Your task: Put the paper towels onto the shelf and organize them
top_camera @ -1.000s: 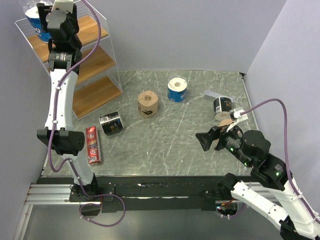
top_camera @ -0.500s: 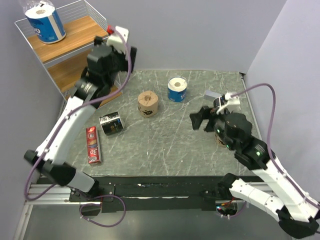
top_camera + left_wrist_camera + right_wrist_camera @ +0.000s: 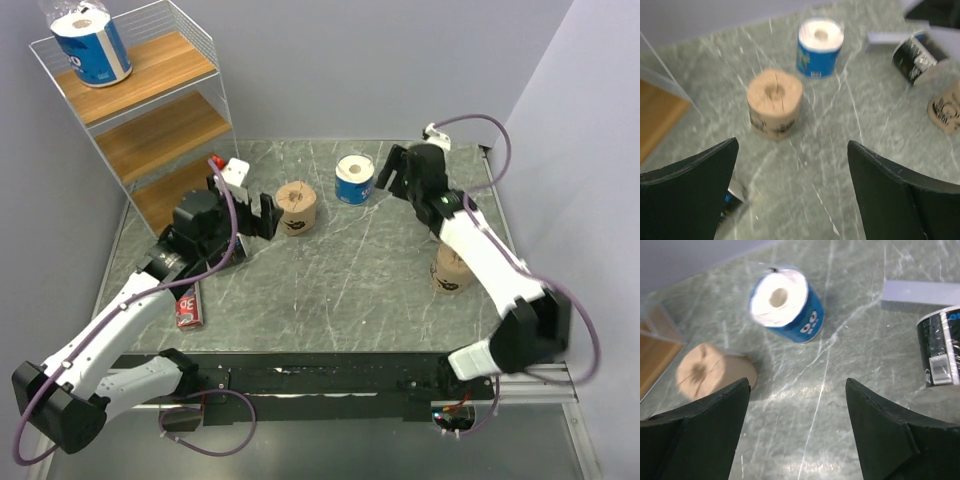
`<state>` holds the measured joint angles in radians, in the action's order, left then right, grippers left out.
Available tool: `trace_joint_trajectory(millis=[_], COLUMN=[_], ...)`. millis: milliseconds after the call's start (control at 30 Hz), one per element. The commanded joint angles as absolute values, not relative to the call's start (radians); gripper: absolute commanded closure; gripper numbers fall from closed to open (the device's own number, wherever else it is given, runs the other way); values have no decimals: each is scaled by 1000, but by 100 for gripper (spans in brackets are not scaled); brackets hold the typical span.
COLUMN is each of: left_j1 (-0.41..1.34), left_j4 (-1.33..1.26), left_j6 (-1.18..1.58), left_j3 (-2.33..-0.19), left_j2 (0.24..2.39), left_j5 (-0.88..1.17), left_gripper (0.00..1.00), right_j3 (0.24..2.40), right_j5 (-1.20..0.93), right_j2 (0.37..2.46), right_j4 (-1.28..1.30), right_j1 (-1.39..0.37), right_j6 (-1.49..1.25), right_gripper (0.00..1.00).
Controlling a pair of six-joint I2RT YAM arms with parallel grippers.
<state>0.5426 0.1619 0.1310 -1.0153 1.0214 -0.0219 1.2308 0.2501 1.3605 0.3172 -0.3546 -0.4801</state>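
No words can be read: the blue roll [image 3: 785, 305] ahead of the right gripper [image 3: 796, 390] jaws shows only cartoon eyes [image 3: 807, 327], and the brown roll [image 3: 775, 102] ahead of the left gripper [image 3: 792, 145] jaws has blurry dark print.

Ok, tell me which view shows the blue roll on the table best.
Right wrist: the blue roll looks largest there, with core and wrapper both visible. Left wrist shows it smaller and farther off; top external shows it tiny.
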Motion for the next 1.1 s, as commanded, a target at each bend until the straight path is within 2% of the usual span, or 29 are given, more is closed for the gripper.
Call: trace_joint_trajectory(millis=[0, 233, 400, 1067], left_j1=[566, 597, 597, 597], left_j4=[49, 80, 69, 98], left_j6=[216, 210, 192, 198], left_j3=[-1000, -1008, -996, -1019], left_j2=[1002, 1008, 982, 1009], left_j5=[-29, -75, -104, -58], left_gripper=[3, 3, 4, 3], right_j3=[1385, 1777, 1913, 1959], right_j5=[192, 181, 215, 164], right_j2=[1555, 1951, 2074, 2247], right_j4=[250, 394, 434, 413], right_j1=[-307, -290, -281, -281], right_j6=[-554, -546, -545, -569], right_gripper=[18, 19, 21, 23])
